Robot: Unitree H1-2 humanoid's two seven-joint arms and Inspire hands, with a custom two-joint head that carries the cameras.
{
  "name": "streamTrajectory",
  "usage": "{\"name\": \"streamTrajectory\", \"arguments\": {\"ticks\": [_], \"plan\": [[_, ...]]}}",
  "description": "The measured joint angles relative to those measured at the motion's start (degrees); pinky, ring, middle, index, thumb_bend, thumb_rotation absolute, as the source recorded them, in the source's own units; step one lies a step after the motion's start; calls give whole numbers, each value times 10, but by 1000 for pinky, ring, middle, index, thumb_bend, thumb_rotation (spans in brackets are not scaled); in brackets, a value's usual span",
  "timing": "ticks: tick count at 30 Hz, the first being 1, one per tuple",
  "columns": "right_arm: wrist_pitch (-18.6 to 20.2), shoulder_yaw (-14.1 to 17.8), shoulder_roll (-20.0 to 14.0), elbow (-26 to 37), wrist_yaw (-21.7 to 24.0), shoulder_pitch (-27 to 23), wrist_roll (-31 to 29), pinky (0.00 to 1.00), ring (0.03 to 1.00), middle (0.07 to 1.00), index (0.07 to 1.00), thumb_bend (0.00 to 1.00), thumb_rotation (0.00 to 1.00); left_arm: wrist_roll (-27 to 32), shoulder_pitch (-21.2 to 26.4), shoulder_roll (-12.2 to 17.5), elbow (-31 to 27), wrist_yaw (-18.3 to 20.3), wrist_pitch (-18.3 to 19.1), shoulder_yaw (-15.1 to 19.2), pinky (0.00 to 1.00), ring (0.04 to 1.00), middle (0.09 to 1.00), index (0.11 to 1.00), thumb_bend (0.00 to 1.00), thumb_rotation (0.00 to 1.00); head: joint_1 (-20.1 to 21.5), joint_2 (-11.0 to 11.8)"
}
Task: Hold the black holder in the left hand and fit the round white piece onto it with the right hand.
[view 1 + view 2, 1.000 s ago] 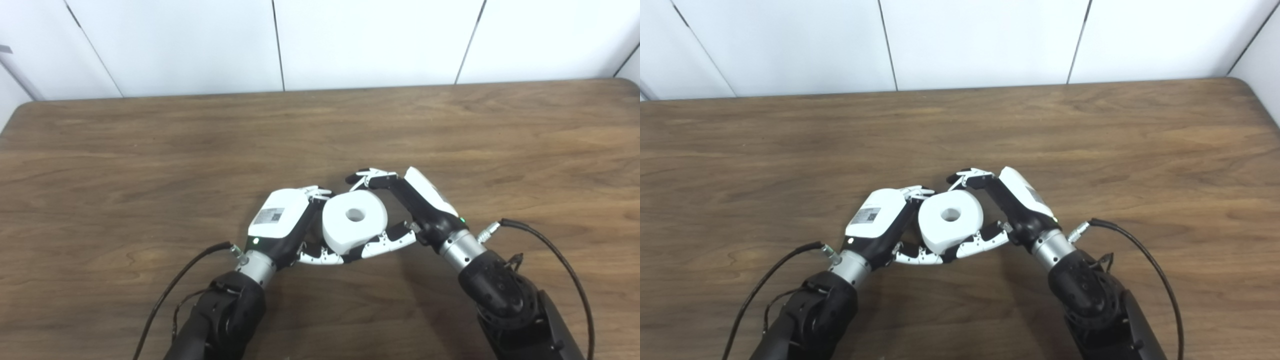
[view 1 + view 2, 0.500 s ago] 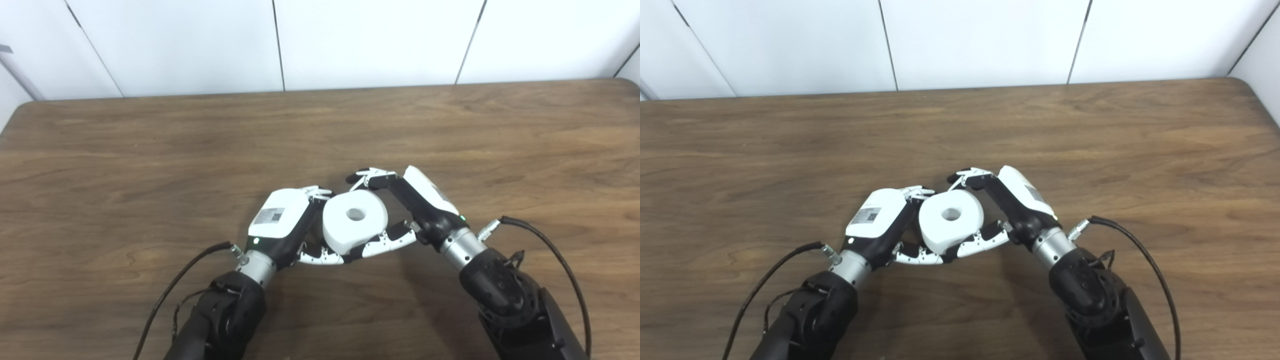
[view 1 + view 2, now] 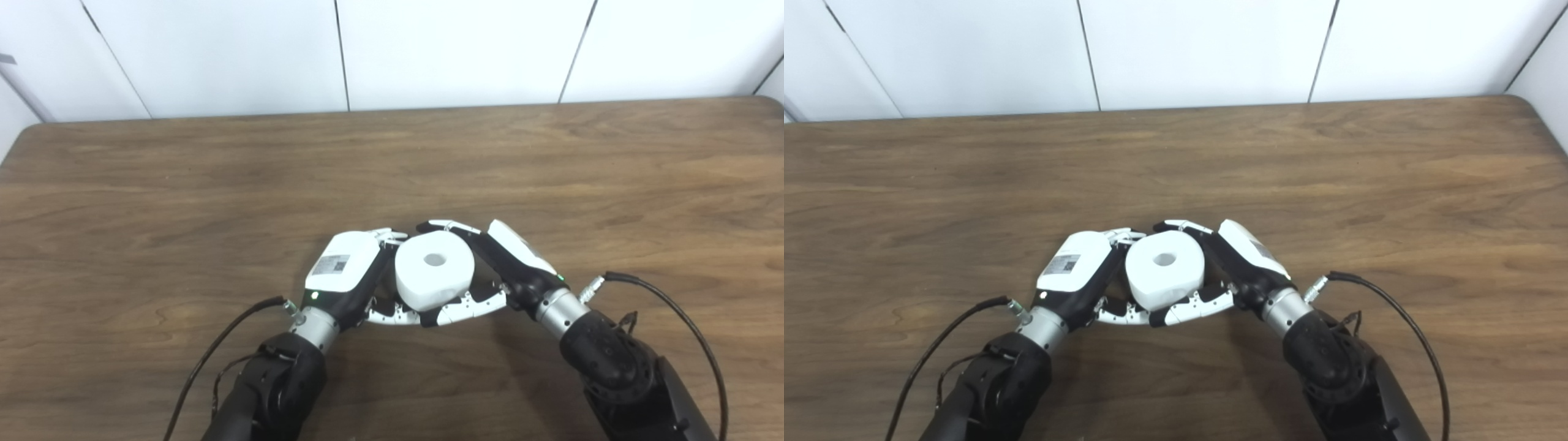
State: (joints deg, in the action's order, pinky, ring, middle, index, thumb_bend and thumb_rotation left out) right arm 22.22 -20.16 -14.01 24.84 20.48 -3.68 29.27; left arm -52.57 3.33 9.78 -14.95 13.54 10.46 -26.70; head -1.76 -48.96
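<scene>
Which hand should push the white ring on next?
Probably the right hand. Its fingers wrap the ring's far side and its thumb the near edge. The left hand sits beside the ring, likely holding the holder, which is hidden.

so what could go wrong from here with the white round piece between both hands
The black holder is hidden under the round white piece, so whether its hole is lined up cannot be checked; pressing could jam it. The right hand is opening with fingers at the rim, so the piece may tilt or slip. The left hand crowds close; the fingers could collide.
</scene>
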Motion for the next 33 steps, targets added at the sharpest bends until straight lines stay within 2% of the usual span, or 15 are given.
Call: {"name": "streamTrajectory", "arguments": {"ticks": [8, 14, 20, 23, 27, 33], "plan": [[6, -2, -2, 0, 5, -4, 0, 831, 935, 877, 868, 1000, 403, -2, 0, 0, 0, 0, 0, -2, 852, 870, 807, 486, 522, 52, -1, 1], [6, -1, -6, 1, 8, -6, -4, 841, 954, 889, 906, 1000, 446, -2, 0, 0, 0, 0, 0, -3, 856, 869, 807, 486, 522, 52, -1, 1], [28, 1, -17, 8, 38, -23, -10, 885, 991, 940, 957, 1000, 482, -2, 1, 0, 0, 1, 0, -4, 859, 870, 809, 486, 522, 52, -2, 4], [44, 11, -19, 15, 59, -29, -15, 923, 1000, 973, 988, 1000, 464, -2, 2, 0, 0, 1, 0, -5, 858, 868, 807, 486, 522, 52, -2, 4], [47, 41, -20, 30, 86, -32, -24, 976, 1000, 996, 1000, 1000, 467, -2, 2, 0, 0, 1, 0, -5, 858, 869, 807, 486, 523, 52, -3, 2], [47, 47, -32, 46, 107, -47, -22, 994, 1000, 1000, 1000, 1000, 496, -2, 2, 0, 0, 1, 0, -5, 859, 870, 807, 486, 523, 52, -2, 3]]}}
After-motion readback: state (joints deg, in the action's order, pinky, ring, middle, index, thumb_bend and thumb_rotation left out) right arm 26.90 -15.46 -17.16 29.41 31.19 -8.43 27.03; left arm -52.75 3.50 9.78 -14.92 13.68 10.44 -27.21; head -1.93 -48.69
